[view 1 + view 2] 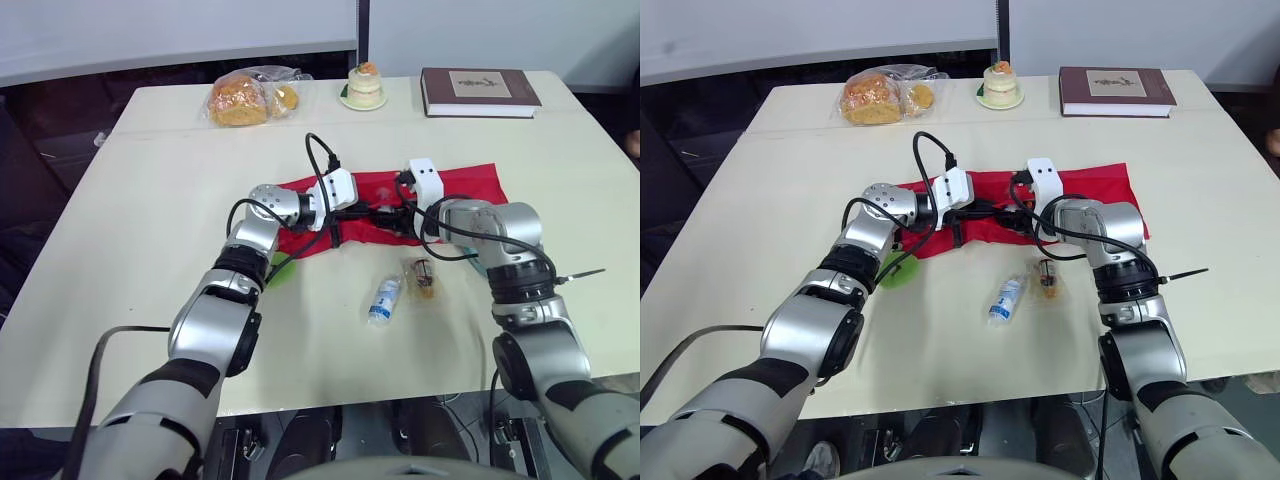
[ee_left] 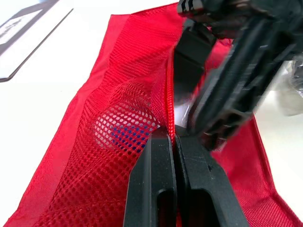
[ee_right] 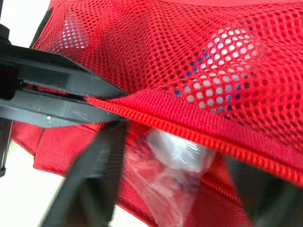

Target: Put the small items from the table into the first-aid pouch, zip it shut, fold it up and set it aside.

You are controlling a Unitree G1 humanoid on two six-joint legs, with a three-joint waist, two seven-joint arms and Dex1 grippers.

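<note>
The red pouch (image 1: 470, 186) lies flat in the middle of the head view on the pale table (image 1: 120, 250). Its mesh side is up and its zipper (image 2: 169, 90) is open. The step in hand seems to be the loading: one claw lifts the edge of the opening while the other brings an item inside. To do this well, I think the lifted edge should be held high and steady. The item should go deep under the mesh before release, so that it does not slide out or catch the zipper teeth.

The left gripper (image 2: 173, 142) is pressed together, pinching the zipper edge of the pouch. The right gripper (image 3: 175, 146) is spread wide at the opening. A clear wrapped packet (image 3: 165, 165) sits between its fingers, but I cannot tell whether they touch it.

Below the pouch in the head view, a small bottle (image 1: 383, 299) and a wrapped item (image 1: 424, 278) lie on the table. Near the upper edge are a bread bag (image 1: 245, 97) and a book (image 1: 478, 91).
</note>
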